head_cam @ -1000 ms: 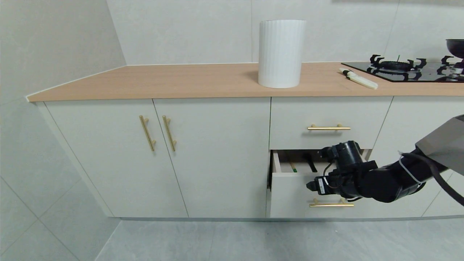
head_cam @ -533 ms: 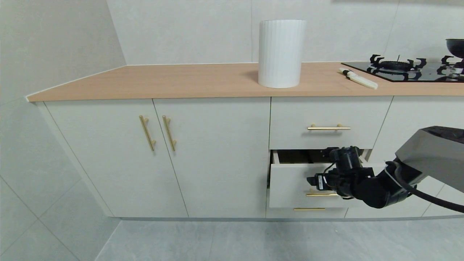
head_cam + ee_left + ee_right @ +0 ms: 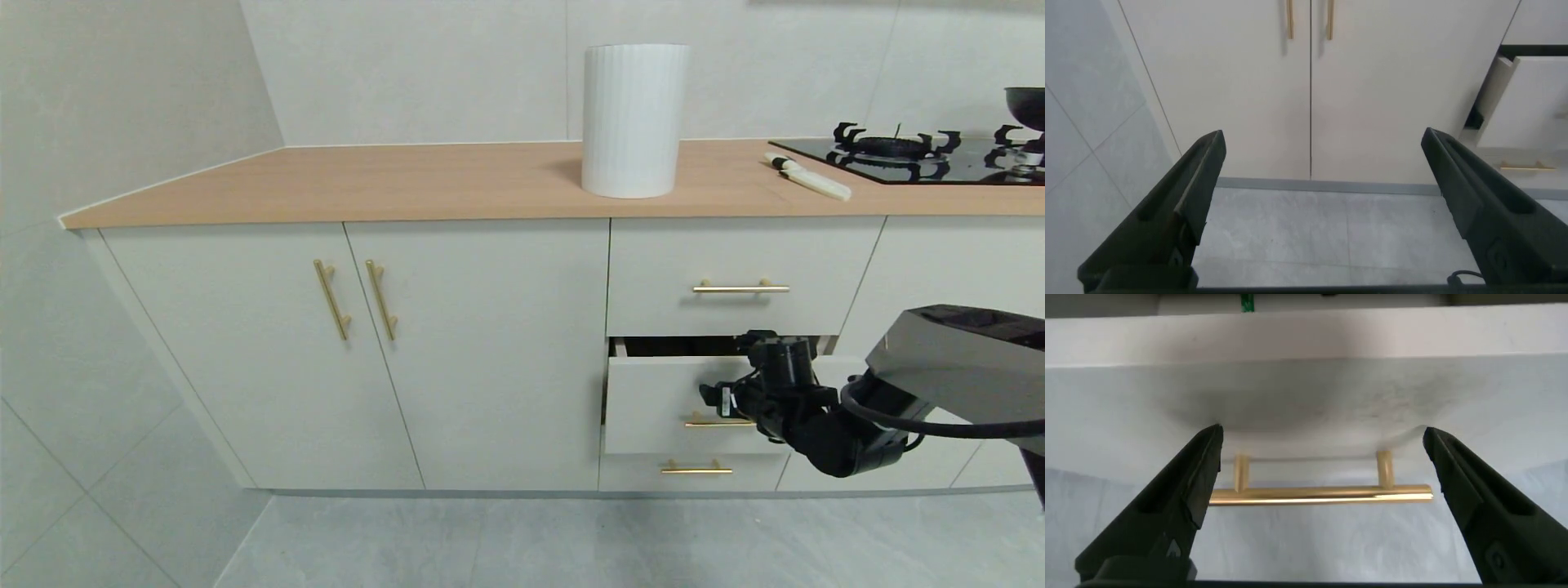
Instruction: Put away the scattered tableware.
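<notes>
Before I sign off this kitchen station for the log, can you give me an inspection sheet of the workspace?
Surface: wooden countertop over white cabinets.
Job's things: cream-coloured knife lying on the countertop beside the gas hob; middle drawer open by a narrow gap.
Clutter: white ribbed canister upright on the countertop.
Grippers: right gripper open, its fingers either side of the drawer's brass handle; left gripper open, empty, facing the cabinet doors.
Cables: black cable along the right arm.
Surroundings: tiled wall, grey tiled floor, dark pot on the hob.
</notes>
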Tool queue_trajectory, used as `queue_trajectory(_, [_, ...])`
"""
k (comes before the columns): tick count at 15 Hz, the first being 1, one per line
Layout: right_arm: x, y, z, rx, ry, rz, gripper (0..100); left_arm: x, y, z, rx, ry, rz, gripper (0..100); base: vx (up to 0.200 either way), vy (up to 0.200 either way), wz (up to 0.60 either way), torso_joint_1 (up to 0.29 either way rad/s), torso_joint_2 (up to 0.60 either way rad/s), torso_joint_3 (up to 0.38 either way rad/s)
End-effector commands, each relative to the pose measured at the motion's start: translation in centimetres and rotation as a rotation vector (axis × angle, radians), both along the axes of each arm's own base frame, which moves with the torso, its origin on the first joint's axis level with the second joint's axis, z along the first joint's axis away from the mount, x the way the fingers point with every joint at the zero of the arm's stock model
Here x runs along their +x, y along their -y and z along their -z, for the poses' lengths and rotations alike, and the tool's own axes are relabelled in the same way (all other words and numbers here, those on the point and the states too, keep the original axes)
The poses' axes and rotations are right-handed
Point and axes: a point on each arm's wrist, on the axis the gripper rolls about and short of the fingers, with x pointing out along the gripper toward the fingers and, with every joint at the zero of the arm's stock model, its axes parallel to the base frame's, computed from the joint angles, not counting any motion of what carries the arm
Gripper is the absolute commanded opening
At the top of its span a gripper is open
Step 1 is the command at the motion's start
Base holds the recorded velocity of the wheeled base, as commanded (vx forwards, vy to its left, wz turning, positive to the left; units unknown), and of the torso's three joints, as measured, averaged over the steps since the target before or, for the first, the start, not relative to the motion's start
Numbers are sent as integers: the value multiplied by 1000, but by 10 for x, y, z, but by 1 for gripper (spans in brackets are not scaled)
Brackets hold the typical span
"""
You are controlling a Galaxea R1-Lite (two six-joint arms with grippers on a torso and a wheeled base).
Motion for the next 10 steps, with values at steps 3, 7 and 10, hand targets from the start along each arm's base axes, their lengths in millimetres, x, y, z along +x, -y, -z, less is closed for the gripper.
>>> queue_trajectory(3, [12,8,14,10,10,35,100,0,0,0,-2,0,0,100,0,0,0,0,0,0])
queue_trajectory(7, [22,12,20,22,39,80,100,0,0,0,-2,0,0,100,0,0,0,0,0,0])
queue_trajectory(10, [29,15,21,48,62,104,100,0,0,0,0,0,0,100,0,0,0,0,0,0])
